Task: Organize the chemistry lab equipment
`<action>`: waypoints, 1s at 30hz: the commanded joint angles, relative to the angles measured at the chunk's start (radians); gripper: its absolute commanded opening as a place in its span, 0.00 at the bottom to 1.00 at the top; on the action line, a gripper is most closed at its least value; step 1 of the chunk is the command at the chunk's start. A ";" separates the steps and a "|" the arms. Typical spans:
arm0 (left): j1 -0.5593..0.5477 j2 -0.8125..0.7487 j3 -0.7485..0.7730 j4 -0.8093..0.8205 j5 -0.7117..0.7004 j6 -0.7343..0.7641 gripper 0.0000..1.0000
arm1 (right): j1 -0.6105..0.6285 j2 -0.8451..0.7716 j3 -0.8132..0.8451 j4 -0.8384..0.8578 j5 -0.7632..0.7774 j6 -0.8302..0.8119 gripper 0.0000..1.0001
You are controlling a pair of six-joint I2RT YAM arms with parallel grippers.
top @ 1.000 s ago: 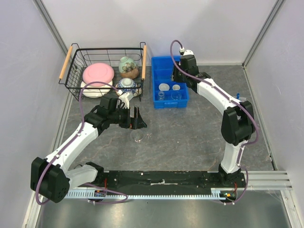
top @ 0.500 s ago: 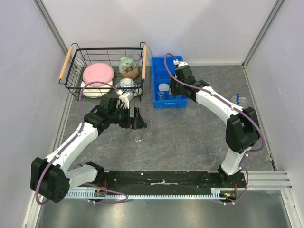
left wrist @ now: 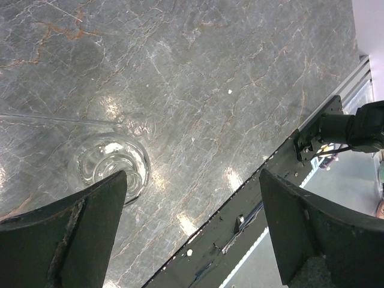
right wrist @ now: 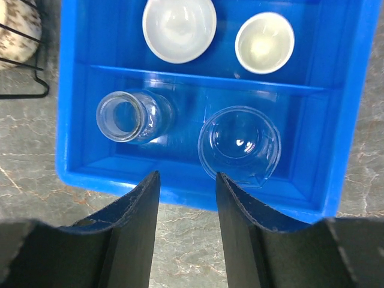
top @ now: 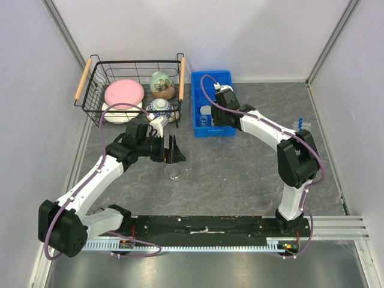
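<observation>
Right pincer (right wrist: 187, 177) backed toward near edge of tray (right wrist: 69, 108), parted, empty — drop looks done; left pincer (left wrist: 192, 177) spread over flask (left wrist: 108, 165).

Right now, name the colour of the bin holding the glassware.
Blue bin, clearest from the right wrist.

Grey marbled tabletop (top: 240, 162), plain pale walls (top: 264, 36).

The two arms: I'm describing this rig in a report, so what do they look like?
Both the left arm and right arm have white links between bulky black joint housings. A purple cable loops loosely outside each arm. The jaws are dark, broad and tapering; the left pair shows brownish scuffing.
</observation>
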 commanded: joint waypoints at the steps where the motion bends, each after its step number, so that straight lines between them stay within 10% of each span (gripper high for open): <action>1: 0.004 -0.027 -0.005 0.031 0.033 0.017 0.98 | 0.007 0.036 0.037 0.018 0.031 0.013 0.50; 30: 0.004 -0.050 -0.003 0.035 0.044 0.017 0.98 | 0.062 -0.105 -0.186 -0.049 0.112 0.008 0.48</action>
